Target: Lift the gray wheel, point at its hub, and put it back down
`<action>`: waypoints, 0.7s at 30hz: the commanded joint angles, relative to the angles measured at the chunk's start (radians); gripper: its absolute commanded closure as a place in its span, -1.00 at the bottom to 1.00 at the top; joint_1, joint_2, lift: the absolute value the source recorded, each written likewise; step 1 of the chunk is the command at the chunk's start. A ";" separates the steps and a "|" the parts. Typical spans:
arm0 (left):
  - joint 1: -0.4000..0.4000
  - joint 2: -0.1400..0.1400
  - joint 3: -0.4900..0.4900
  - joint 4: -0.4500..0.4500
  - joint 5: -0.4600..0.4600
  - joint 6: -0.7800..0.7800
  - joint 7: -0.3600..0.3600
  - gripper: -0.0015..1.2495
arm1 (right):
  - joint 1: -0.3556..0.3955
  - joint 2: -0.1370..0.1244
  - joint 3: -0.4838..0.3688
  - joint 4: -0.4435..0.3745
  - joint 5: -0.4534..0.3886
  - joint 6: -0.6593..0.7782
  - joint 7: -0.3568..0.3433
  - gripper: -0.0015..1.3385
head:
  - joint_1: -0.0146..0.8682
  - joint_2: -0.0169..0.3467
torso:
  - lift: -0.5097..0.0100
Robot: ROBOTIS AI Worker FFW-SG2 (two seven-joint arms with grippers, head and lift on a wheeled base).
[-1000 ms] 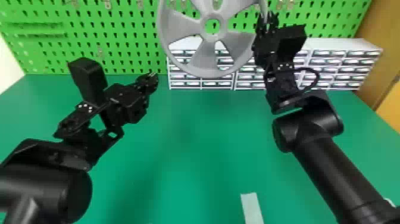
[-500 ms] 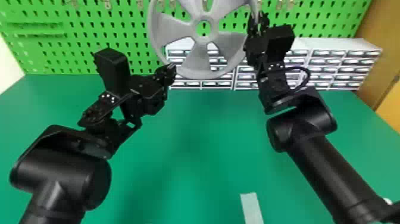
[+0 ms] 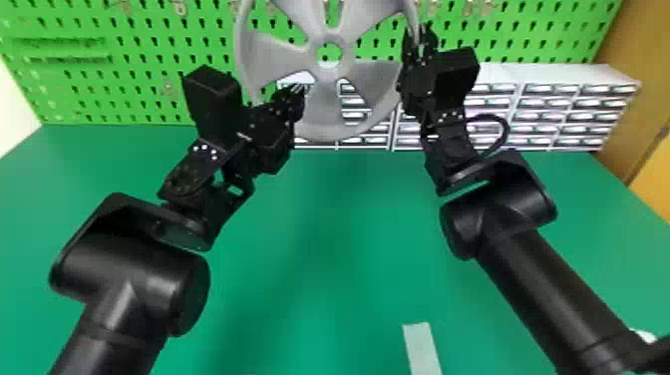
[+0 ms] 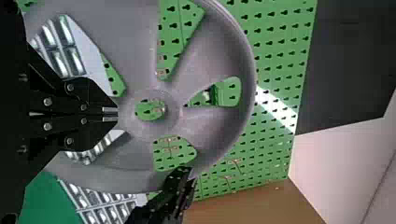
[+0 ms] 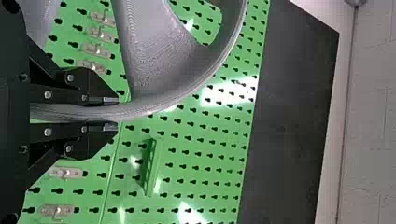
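**The pointing step, with the lift accomplished**

Nearest, at the bottom of the head view, a pale flat strip (image 3: pixel 421 349) lies on the smooth green tabletop (image 3: pixel 319 224). Two black jointed arms rise from the lower left and lower right. At upper centre, the left gripper, of flat black fingers (image 3: pixel 299 89), has its fingers brought together on nothing; its tips lie just below and left of the round gray hub (image 4: pixel 173 112). Contact there cannot be determined. The right gripper (image 3: pixel 418 37), of like build, is closed on the rim of the gray spoked wheel (image 3: pixel 326 107), one finger either side, holding it upright above the table at top centre. Beyond stand white drawer units (image 3: pixel 563 99) and, across the top, a green perforated pegboard (image 3: pixel 149 50).

The step in hand is judged to be pointing. The next move calls for slight aiming of the left tips at the hub's centre without pushing, since a single rim grip might let the wheel pivot; withdrawal and lowering would follow.
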 commanded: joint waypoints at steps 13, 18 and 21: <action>-0.078 0.011 -0.109 0.065 -0.099 -0.082 0.120 0.96 | 0.004 -0.003 0.036 0.000 0.007 0.004 0.000 0.97 | 0.60 -0.65 | 0.62; -0.098 0.011 -0.126 0.089 -0.105 -0.085 0.125 0.96 | 0.007 -0.003 0.044 0.000 0.009 0.004 0.000 0.97 | 0.60 -0.65 | 0.62; -0.105 0.011 -0.130 0.098 -0.111 -0.085 0.125 0.96 | 0.007 -0.003 0.047 0.000 0.010 0.004 0.000 0.97 | 0.60 -0.65 | 0.62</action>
